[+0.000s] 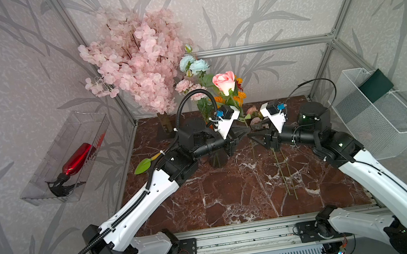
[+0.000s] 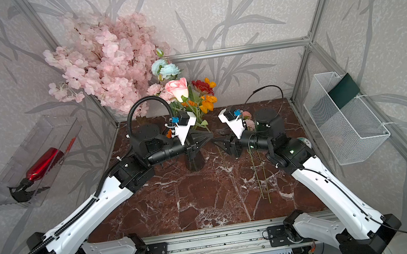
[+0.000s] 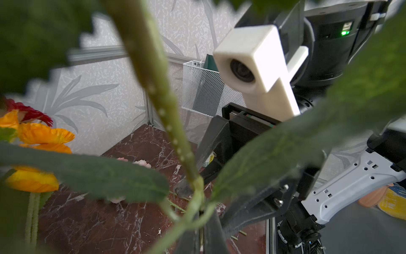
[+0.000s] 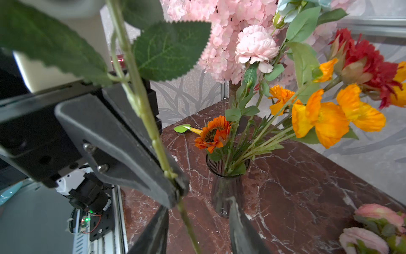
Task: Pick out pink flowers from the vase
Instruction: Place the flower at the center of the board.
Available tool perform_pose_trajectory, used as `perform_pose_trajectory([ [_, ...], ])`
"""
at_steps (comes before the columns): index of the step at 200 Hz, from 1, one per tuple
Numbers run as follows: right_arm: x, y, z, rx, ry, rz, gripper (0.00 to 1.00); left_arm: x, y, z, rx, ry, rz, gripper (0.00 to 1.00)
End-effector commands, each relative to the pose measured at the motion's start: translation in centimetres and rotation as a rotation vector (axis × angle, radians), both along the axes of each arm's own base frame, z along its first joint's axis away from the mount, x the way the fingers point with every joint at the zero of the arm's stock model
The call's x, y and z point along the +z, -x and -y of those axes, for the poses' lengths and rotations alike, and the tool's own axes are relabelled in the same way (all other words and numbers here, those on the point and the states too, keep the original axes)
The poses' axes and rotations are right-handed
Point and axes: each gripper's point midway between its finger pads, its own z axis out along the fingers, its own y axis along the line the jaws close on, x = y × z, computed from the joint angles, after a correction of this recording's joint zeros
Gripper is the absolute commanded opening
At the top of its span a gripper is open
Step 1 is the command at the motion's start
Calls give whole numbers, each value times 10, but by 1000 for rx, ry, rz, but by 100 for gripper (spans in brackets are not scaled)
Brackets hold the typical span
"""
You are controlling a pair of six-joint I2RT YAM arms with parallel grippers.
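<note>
In both top views the left gripper (image 1: 245, 130) is seen clamped low on a pink rose (image 1: 224, 81). The bloom stands high above the jaws, so the long axis is near upright. The rose is held clear of the vase (image 1: 219, 159), which stands on the table (image 1: 233, 196) just below the left wrist. The right gripper (image 2: 219, 140) is pointed tip to tip at the left one.

In the left wrist view the stem (image 3: 169, 123) is shown close and blurred. The right gripper's fingers (image 3: 211, 143) are set to either side of it, apart.

In the right wrist view the left jaws are shut on the stem at a node. Below that clamp the stem passes between the right gripper's 2 fingers (image 4: 153, 231), nearer 1 of them. They are spread and nothing is gripped; contact cannot be told. A closure just under the left clamp is judged to be what a handover needs. A pink carnation (image 4: 256, 47) is left in the vase among orange flowers (image 4: 323, 118), and 2 pink blooms (image 4: 373, 216) lie on the table.
</note>
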Motion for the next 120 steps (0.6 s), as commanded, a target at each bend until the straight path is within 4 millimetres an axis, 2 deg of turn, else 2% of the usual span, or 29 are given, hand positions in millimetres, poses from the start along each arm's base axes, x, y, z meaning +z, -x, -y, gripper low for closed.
perform_pose_trajectory([
  [1,14,3,-4,30,-20,31,38,21,7,1,-27,38,32,0],
  [72,10,2,-8,48,-15,15,12,17,4,2,-17,26,33,0],
  [95,10,3,-8,53,-17,15,0,17,3,1,-8,26,39,0],
  [120,11,3,-7,49,-16,17,0,17,2,-1,5,25,46,1],
])
